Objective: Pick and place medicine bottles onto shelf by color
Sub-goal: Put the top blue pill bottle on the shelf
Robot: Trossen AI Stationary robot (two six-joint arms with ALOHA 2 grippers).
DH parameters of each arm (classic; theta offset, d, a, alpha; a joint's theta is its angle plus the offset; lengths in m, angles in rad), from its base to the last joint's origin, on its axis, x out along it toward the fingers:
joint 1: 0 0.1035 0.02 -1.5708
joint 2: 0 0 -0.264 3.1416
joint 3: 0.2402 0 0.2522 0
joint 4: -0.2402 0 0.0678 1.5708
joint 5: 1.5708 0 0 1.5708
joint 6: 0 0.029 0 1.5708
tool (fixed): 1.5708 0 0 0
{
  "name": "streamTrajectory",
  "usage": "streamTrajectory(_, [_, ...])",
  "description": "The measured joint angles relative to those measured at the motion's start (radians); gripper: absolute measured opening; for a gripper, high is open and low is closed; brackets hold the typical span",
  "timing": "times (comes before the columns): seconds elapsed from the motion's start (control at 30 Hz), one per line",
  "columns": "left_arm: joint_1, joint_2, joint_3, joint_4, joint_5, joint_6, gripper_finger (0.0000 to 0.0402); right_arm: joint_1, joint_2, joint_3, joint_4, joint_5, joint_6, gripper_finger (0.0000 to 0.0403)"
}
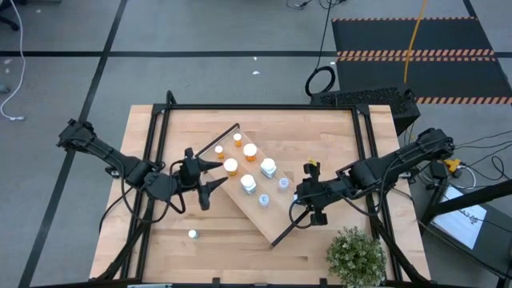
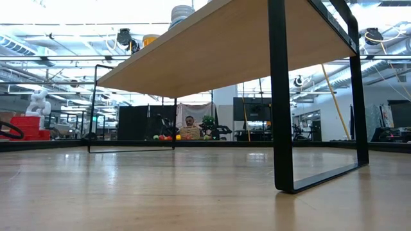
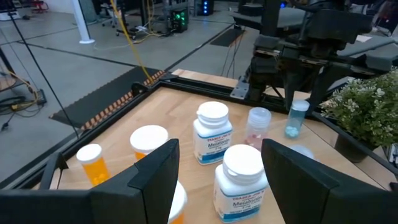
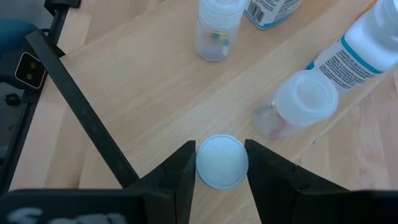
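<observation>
The right gripper point(image 4: 221, 163) is clamped on a white-capped bottle point(image 4: 221, 162) over the shelf point(image 1: 276, 212). The left gripper point(image 3: 217, 180) hangs apart beside the shelf. Only the high view shows 1 bottle point(image 1: 193, 234) alone on the worktop point(image 1: 336, 136).

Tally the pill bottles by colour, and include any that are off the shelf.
Orange bottles: 4
Pale or clear bottles standing on the shelf: 4
Held bottle in the right gripper, its clear, bluish body showing: 1
Loose bottle on the table, body colour unclear: 1
Total: 10
</observation>
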Motion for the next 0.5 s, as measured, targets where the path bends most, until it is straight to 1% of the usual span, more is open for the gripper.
streamTrajectory(0.5, [0.000,0.000,0.000,0.000,0.000,-0.001,0.0230,0.000,0.010,-0.001,0.017,0.000,0.002,0.0126])
